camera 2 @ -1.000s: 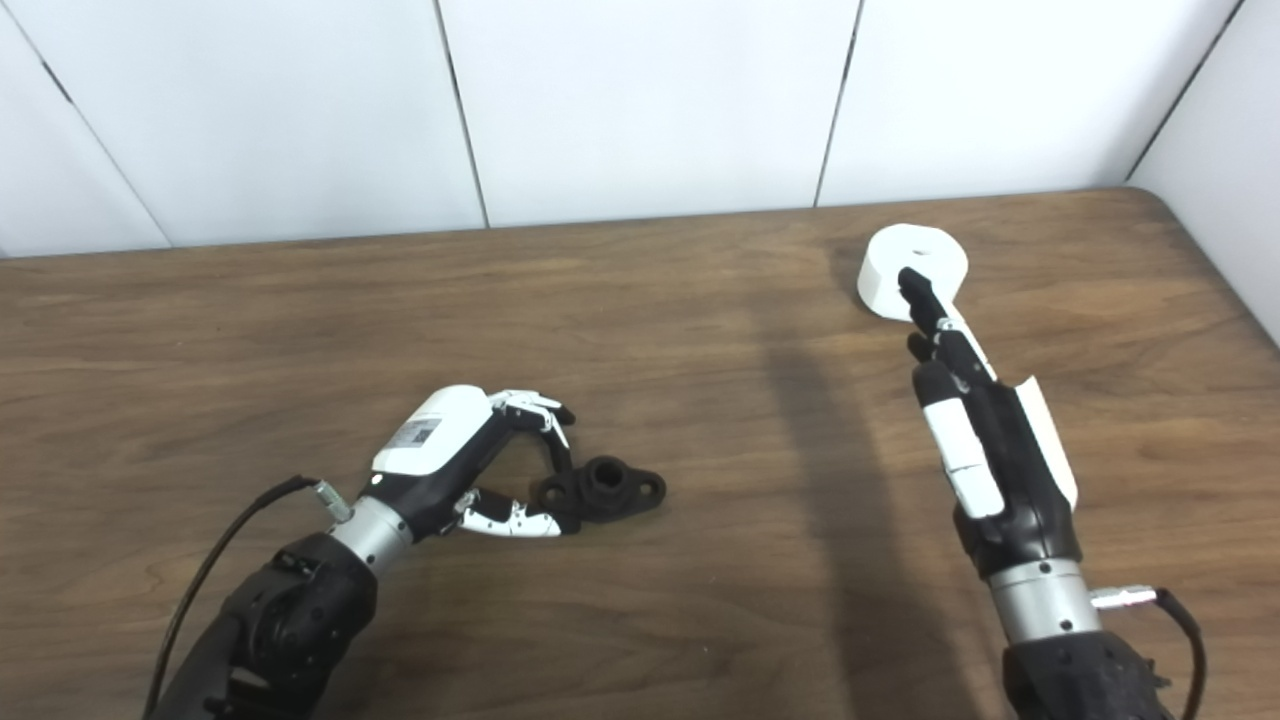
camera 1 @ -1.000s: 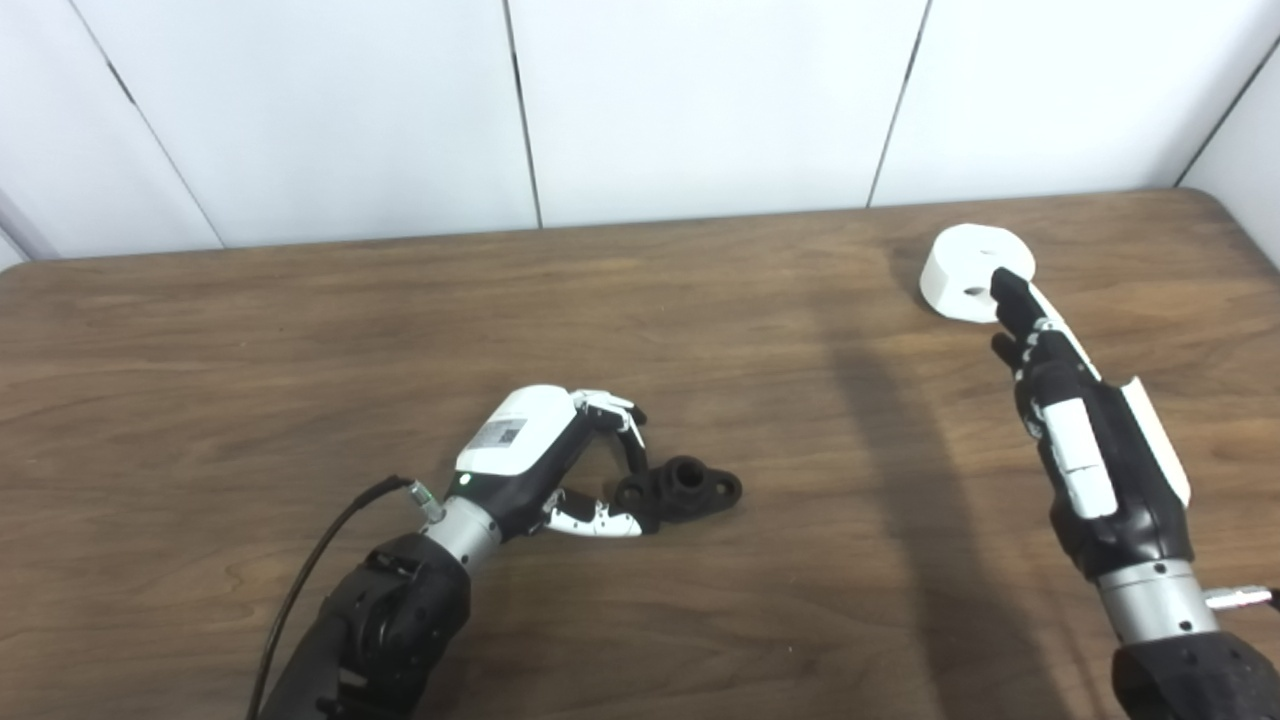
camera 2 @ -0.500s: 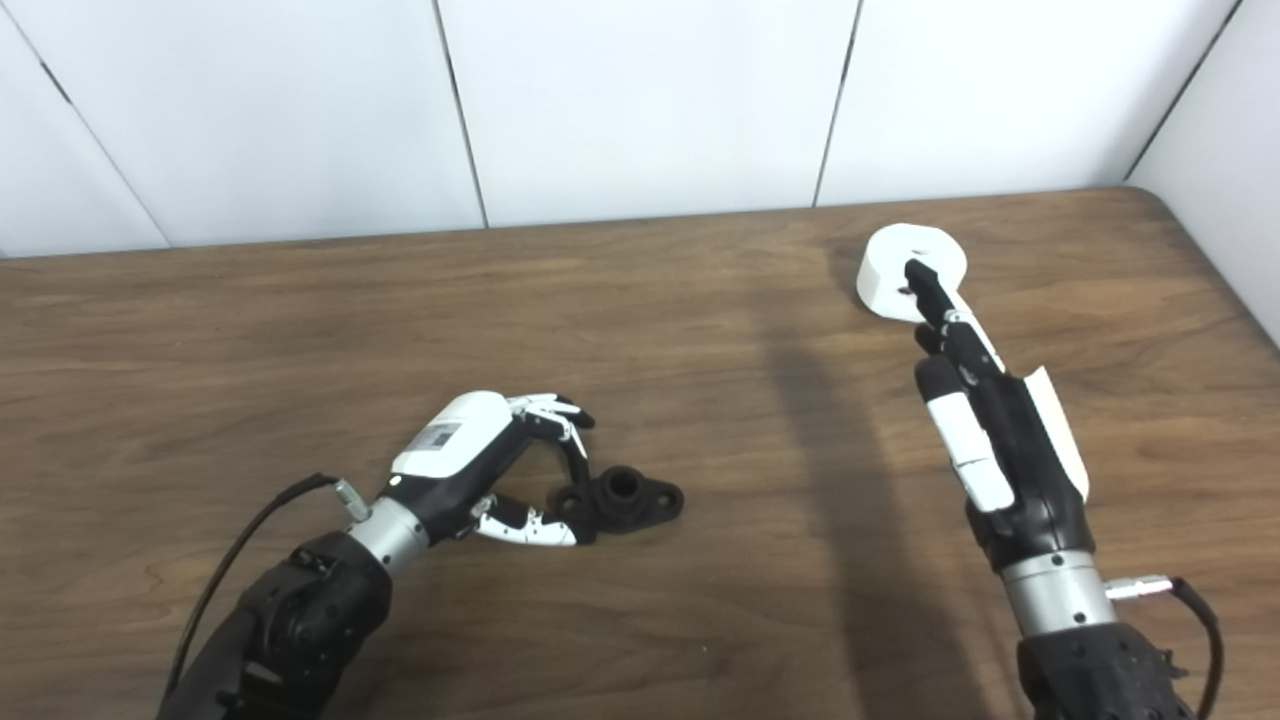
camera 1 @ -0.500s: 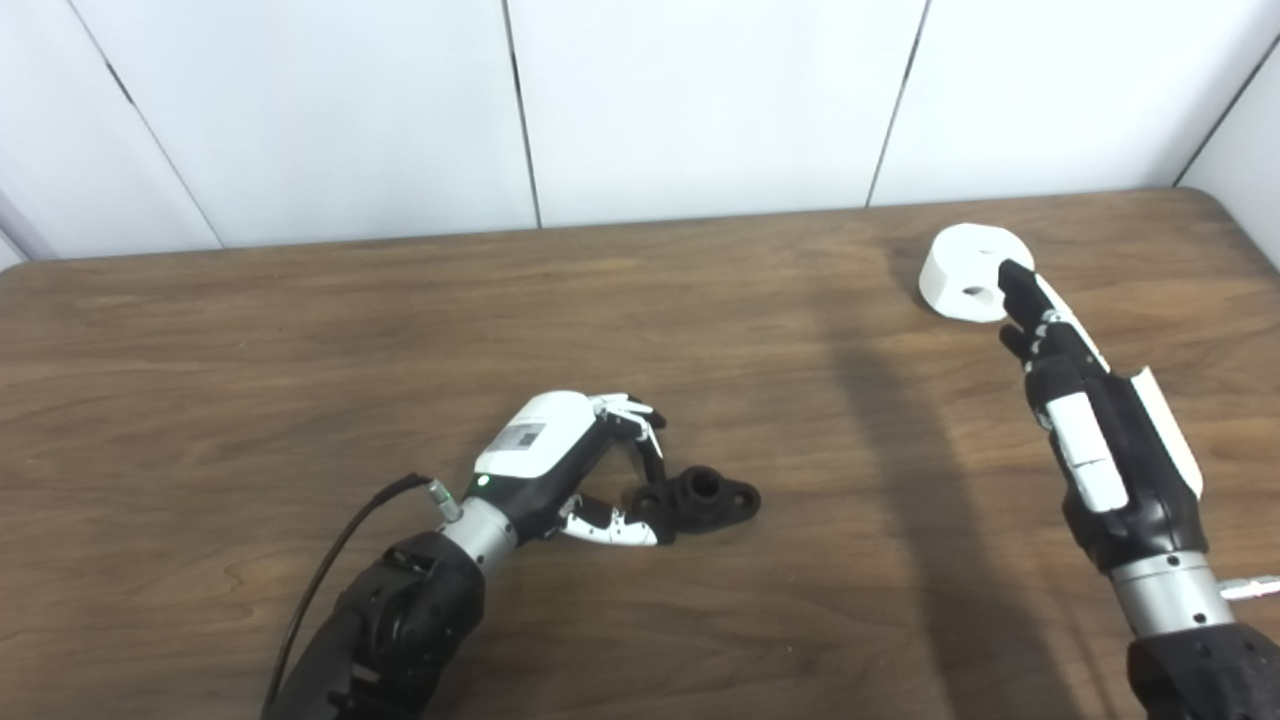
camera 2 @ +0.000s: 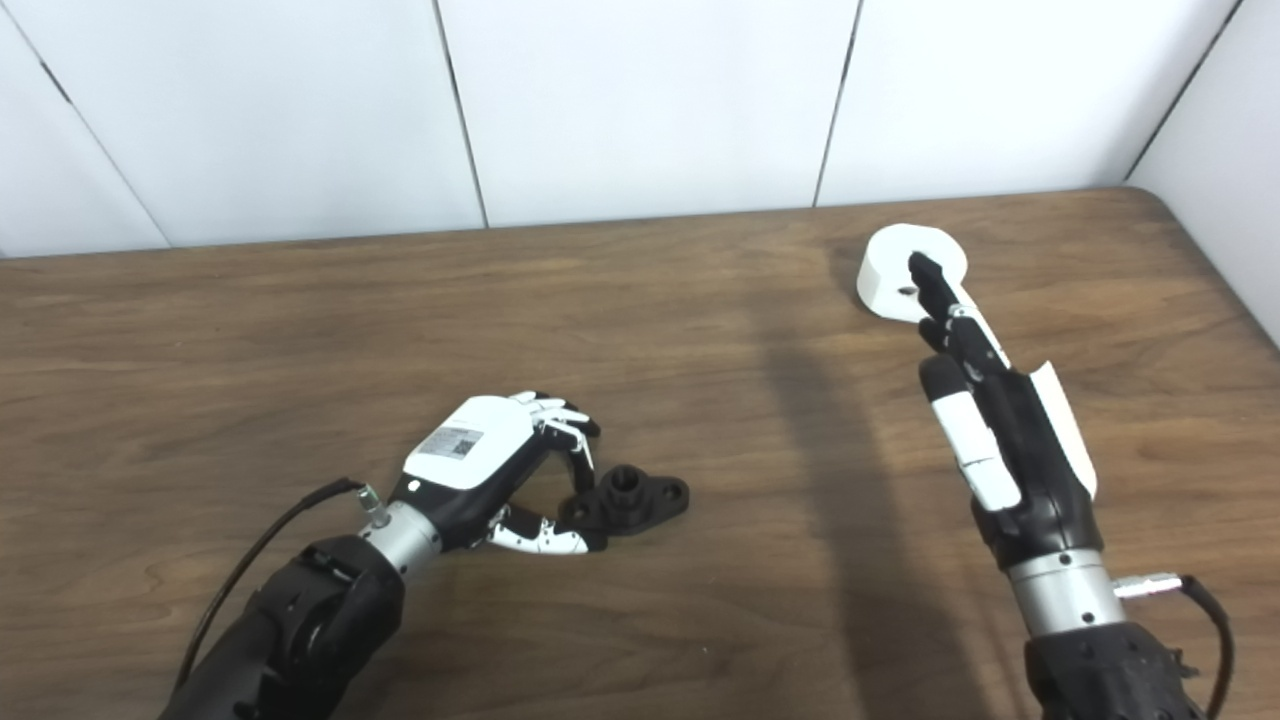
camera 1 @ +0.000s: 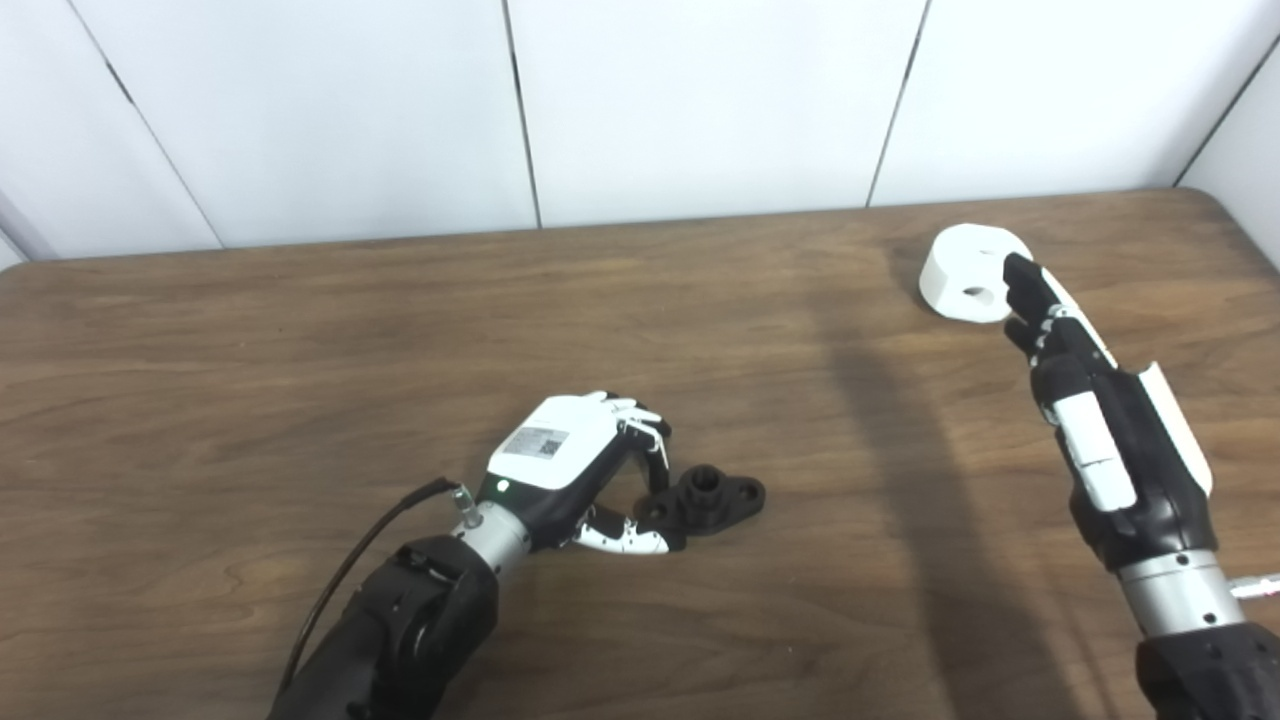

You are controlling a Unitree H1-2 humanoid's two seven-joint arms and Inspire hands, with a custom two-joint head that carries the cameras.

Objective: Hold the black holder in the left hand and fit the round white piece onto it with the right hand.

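The black holder [camera 1: 718, 495] lies on the wooden table [camera 1: 300, 330] at the front middle, with a raised round post and a lug at each end. My left hand [camera 1: 575, 460] is shut on its left lug, thumb below and fingers above. The round white piece [camera 1: 958, 282] lies at the far right, with a small hole in its side. My right hand [camera 1: 1100, 440] is open with its fingers stretched straight out; its fingertips [camera 1: 1022, 275] reach the near right edge of the white piece. I cannot tell whether they touch it.
White wall panels [camera 1: 700, 100] stand behind the table's far edge. The table's right edge and rounded corner [camera 2: 1180, 215] are close to the white piece. A black cable [camera 1: 350, 560] runs from my left wrist.
My left hand has slid to the right along the table, taking the black holder with it. My right hand has moved a little forward and right, toward the white piece.
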